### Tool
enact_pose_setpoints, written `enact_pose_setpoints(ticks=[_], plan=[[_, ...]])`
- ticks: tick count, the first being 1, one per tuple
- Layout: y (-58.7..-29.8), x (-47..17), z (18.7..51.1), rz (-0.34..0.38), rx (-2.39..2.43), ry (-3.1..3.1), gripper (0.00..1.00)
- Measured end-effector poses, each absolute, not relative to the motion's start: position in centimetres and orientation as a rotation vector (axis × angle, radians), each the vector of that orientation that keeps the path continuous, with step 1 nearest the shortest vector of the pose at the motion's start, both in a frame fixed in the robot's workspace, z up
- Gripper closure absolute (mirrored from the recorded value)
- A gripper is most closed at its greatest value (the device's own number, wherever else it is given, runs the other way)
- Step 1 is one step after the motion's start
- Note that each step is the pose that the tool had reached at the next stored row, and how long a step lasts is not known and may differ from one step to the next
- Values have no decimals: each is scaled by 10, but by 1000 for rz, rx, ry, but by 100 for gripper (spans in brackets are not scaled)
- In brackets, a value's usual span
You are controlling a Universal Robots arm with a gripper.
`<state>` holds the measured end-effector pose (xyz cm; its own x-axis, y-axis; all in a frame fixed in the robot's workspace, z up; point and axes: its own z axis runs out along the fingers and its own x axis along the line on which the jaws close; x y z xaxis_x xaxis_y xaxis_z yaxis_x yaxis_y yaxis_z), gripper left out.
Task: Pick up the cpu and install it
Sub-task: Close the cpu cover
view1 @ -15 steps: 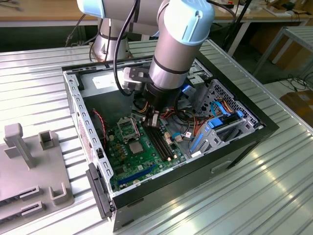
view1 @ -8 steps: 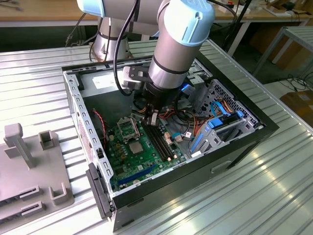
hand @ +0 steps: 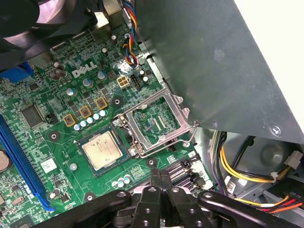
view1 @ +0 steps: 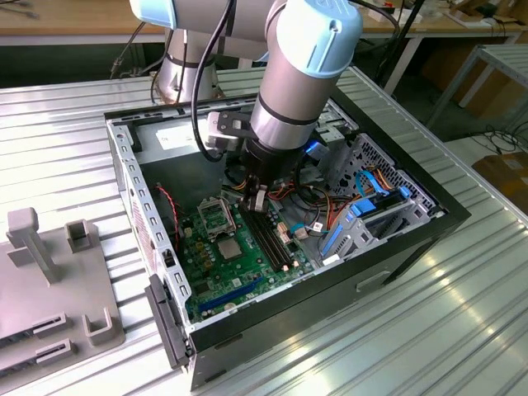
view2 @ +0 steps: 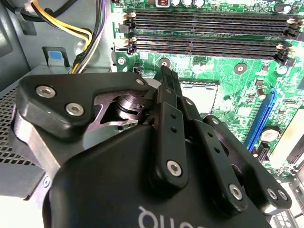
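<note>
The gripper (hand: pixel 160 175) hangs over the green board (hand: pixel 71 185), its fingers squeezed together on nothing. The cpu (hand: pixel 103 149) lies flat in a dark square spot, just beside the open metal frame (hand: pixel 156 121).

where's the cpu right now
In the first wrist view the cpu lies flat on the green board, between the long blue slot and the metal frame, near the gripper.
</note>
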<state>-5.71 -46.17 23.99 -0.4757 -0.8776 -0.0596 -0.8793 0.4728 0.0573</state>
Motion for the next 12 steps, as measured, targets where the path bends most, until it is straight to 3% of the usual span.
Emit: enact_pose_setpoints(ticks=[12], plan=[[-461, -58, 240, 158, -1592, 2636, 89]])
